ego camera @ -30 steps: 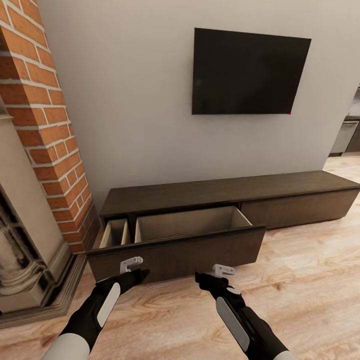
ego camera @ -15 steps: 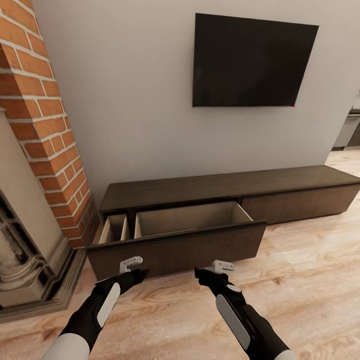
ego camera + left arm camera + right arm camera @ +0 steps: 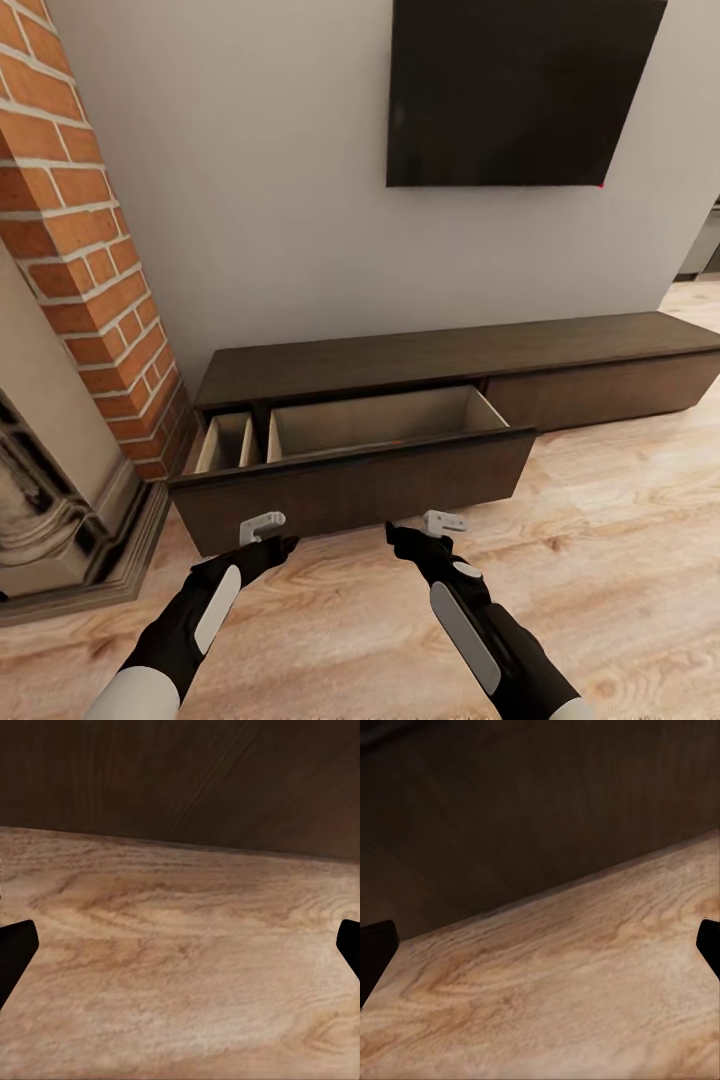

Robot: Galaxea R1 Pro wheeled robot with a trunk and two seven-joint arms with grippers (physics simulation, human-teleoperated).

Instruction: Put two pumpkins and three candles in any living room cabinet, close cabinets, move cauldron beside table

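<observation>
**Cabinet, long low dark brown wood: drawer standing open, nothing showing inside**

Cabinet is sitting against the grey wall, under the black wall-mounted screen, with the red brick chimney column just beside its end. Its wide drawer is standing pulled out, showing pale wood insides with nothing visible, apparently awaiting pumpkins and candles. Left gripper and right gripper are hovering near the drawer front, low over the light wooden floor. Both are holding nothing, fingers spread wide, judging by the wrist views' dark fingertips at opposite edges.
</observation>
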